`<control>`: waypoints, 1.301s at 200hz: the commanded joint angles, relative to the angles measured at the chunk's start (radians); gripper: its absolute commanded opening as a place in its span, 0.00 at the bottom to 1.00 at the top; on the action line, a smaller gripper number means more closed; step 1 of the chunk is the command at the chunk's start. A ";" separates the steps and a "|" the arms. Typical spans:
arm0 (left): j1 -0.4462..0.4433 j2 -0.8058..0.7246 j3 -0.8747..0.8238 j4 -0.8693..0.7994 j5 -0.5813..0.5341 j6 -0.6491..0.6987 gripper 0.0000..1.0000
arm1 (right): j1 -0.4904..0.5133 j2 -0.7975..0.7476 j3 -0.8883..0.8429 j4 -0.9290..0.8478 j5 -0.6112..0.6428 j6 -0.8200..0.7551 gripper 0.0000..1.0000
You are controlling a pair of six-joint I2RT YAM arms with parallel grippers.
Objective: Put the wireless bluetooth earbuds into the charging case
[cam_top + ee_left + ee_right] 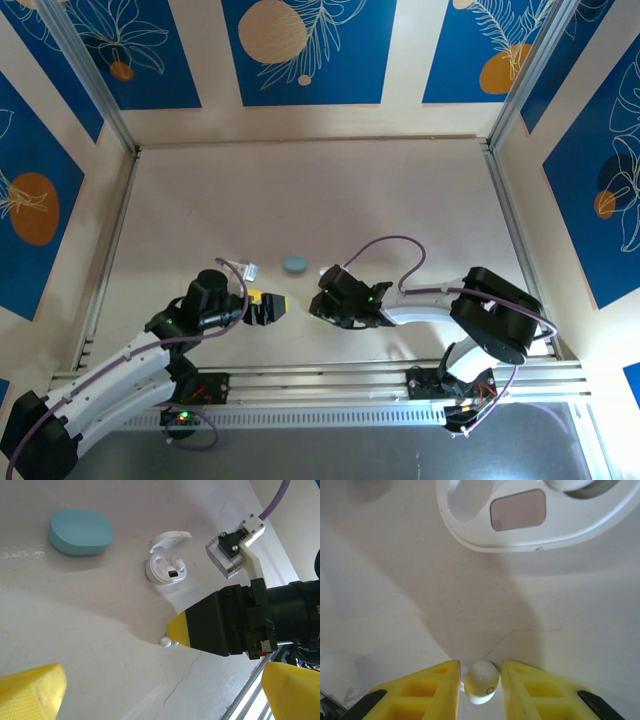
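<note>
**Top external view.** Your left gripper (275,308) and right gripper (318,304) face each other close to the near edge of the pale, matte surface (300,190). Both are black-bodied with yellow tips. The blue case (296,263), a closed, smooth oval pebble, lies just beyond the gap between them.

**Left wrist view.** Your left gripper's (164,670) jaws are spread wide and hold nothing. They appear as finely textured yellow wedges at the two lower corners. The blue case (81,531) lies at upper left, its shell satin and rounded. Well to its right sits the white case (167,565), a glossy oval with its lid hinged up. Inside, a seated earbud (176,560) forms a small dome beside a dark rectangular panel (172,573). Nearer to you, the white earbud (165,641) rests on the surface, at the yellow tip of the right gripper (175,634). A hairline crack (175,680) runs through the surface below it.

**Right wrist view.** Your right gripper's (480,666) jaws have narrowed to just over the width of the white earbud (481,681). The hollow-celled yellow wedges flank this glossy egg-shaped bud on both sides but do not yet grip it. A tiny ring is marked on the bud's shell. The bud rests on the surface. The white case (540,530) lies apart from the bud, across the top edge. It shows a smooth oval pocket (467,497) and the rounded rectangular panel (518,509), here grey-mauve.
</note>
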 commanded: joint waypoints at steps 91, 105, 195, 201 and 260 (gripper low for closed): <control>0.010 -0.010 -0.017 0.011 0.017 -0.018 1.00 | 0.003 0.066 -0.012 0.107 -0.037 0.033 0.22; 0.010 -0.010 -0.015 0.008 0.017 -0.017 1.00 | 0.003 0.067 -0.016 0.116 -0.042 0.033 0.22; 0.012 -0.018 0.002 0.002 0.005 -0.014 1.00 | -0.008 -0.016 -0.024 0.075 -0.027 0.006 0.13; 0.012 -0.020 0.003 0.002 0.002 -0.014 1.00 | -0.010 -0.029 -0.022 0.060 -0.021 -0.002 0.13; 0.015 -0.020 0.013 0.014 -0.033 -0.013 1.00 | -0.086 -0.151 -0.007 -0.084 0.009 -0.084 0.13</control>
